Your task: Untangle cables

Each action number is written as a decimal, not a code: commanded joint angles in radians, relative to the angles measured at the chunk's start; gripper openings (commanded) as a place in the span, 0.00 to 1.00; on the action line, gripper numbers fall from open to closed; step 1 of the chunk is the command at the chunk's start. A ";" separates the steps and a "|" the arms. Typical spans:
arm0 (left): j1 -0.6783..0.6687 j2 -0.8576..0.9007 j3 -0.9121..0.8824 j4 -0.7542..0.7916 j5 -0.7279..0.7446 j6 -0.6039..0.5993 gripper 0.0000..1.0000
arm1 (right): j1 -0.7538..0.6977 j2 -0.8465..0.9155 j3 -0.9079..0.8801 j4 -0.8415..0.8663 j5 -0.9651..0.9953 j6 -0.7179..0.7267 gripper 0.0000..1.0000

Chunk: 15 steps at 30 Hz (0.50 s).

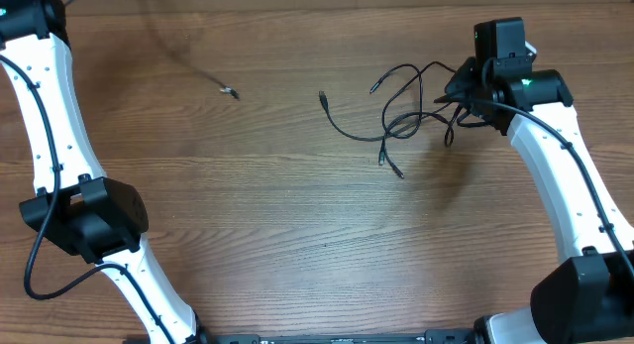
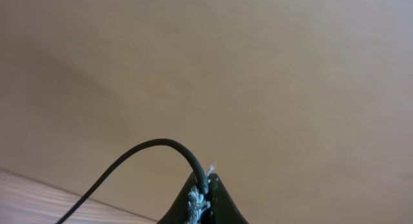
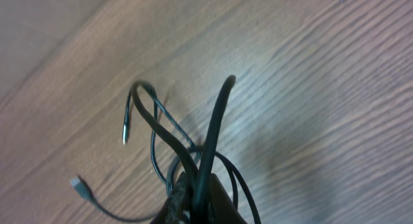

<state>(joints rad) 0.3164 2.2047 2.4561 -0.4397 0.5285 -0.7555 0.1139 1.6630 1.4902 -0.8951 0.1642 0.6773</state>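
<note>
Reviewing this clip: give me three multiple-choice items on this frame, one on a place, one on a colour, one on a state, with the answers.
1. In the overhead view, the tangle of cables lies:
A) by the right gripper
B) in the middle of the near edge
C) at the picture's centre

2. The table is:
A) white
B) brown wood
C) green

3. The right gripper is:
A) open above the cables
B) out of view
C) shut on cables

Answers: 1 A, the loops spread from its tip; 2 B, wood grain shows; 3 C, the right wrist view shows cords pinched between closed fingers.
</note>
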 commanded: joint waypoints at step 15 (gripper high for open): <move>0.138 0.164 0.013 -0.490 -0.378 0.472 1.00 | 0.004 0.018 -0.005 -0.008 -0.101 -0.001 0.05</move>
<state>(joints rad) 0.4423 2.3188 2.4596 -0.8841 0.1421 -0.3260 0.1139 1.6737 1.4899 -0.9073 0.0742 0.6769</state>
